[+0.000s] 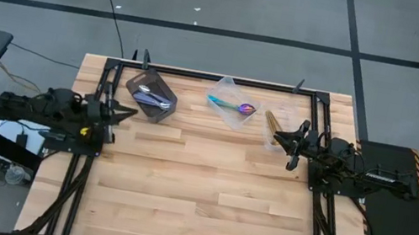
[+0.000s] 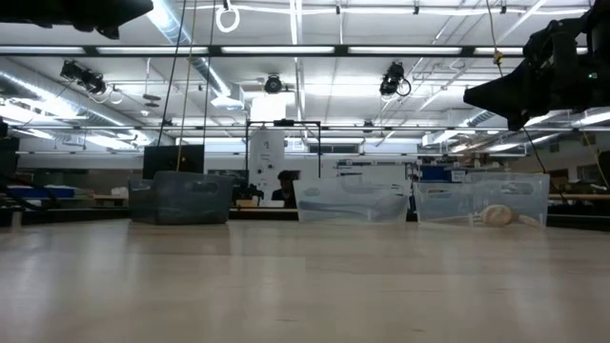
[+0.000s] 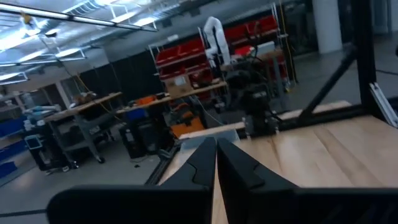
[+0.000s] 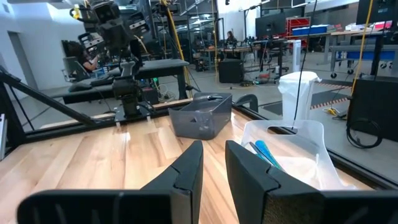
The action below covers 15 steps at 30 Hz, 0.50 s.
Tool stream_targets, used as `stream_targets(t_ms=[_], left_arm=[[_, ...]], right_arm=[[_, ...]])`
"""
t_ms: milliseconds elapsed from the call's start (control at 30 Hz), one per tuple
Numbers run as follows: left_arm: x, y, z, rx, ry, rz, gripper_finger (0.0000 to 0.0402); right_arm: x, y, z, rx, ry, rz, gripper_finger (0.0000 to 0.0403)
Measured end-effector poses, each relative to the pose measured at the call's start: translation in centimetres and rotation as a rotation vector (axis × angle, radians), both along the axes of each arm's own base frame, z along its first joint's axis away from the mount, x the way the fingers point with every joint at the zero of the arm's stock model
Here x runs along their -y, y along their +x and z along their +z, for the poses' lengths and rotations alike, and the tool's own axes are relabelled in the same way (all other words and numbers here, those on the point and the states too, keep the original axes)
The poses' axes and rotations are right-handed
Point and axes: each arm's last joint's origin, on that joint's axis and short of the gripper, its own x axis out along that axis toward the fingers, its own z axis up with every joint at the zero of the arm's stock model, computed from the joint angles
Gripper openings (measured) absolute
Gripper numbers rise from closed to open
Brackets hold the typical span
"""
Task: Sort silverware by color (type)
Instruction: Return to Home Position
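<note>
The high view shows three tubs along the table's far side. A dark tub (image 1: 152,96) holds silver spoons (image 1: 147,95). A clear tub (image 1: 232,109) holds iridescent spoons with teal handles (image 1: 230,104). Another clear tub (image 1: 275,132) holds gold spoons (image 1: 273,124). My left gripper (image 1: 122,111) is shut (image 3: 216,149) and hovers near the dark tub, at the table's left edge. My right gripper (image 1: 294,144) is open (image 4: 213,155), raised beside the gold tub. Its wrist view shows the teal handles (image 4: 266,154) and the dark tub (image 4: 202,115).
A black frame (image 1: 225,77) borders the table's far, left and right sides. The wide bare wood (image 1: 197,192) stretches toward the near edge. In the low view the three tubs (image 2: 181,198) (image 2: 353,202) (image 2: 481,200) stand in a row, with both arms raised above them.
</note>
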Motion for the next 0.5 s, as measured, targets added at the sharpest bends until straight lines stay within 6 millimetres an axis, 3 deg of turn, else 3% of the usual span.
stream_targets(t_ms=[200, 500], left_arm=[[-0.2, -0.9, -0.1, 0.057, -0.013, 0.013, 0.0023], [-0.2, -0.1, -3.8, 0.164, 0.103, 0.060, 0.0023]], right_arm=[[0.0, 0.0, 0.0, 0.000, 0.000, 0.000, 0.0079], [0.0, 0.0, 0.0, 0.000, 0.000, 0.000, 0.0079]])
